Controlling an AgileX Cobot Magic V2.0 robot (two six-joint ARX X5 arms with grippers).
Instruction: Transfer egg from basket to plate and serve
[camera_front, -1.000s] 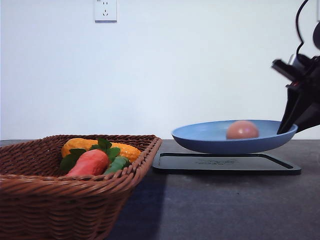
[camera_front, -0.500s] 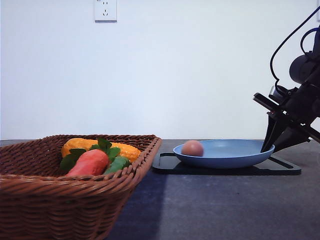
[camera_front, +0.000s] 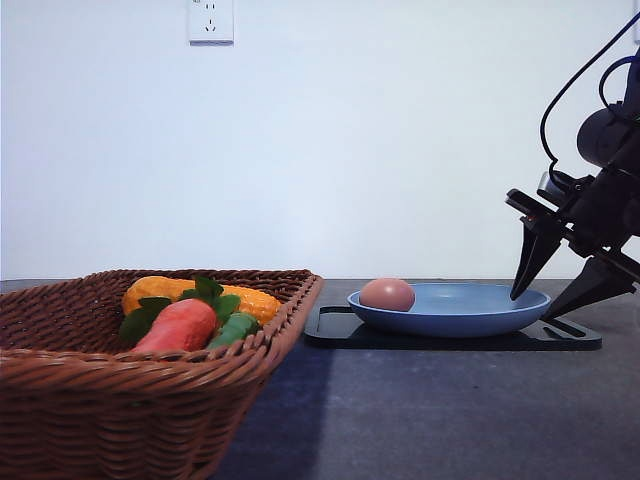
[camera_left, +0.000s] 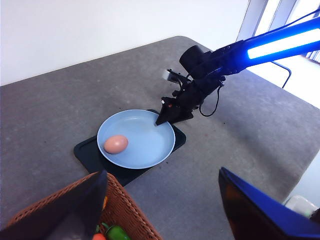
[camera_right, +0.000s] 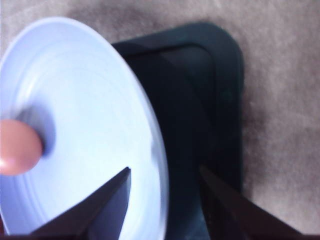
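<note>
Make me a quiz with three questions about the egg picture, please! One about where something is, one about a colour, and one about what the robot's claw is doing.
1. Where is the egg?
A. in the basket
B. on the plate
C. on the bare table

2. What colour is the plate?
A. light blue
B. red
C. yellow

3. How is the right gripper standing?
A. shut on the egg
B. shut on the basket
C. open, astride the plate's rim

Answers: 1 B, the egg lies at the plate's left side. 2 A, every view shows it pale blue, on a black tray. 3 C, its fingers are spread apart and hold nothing.
</note>
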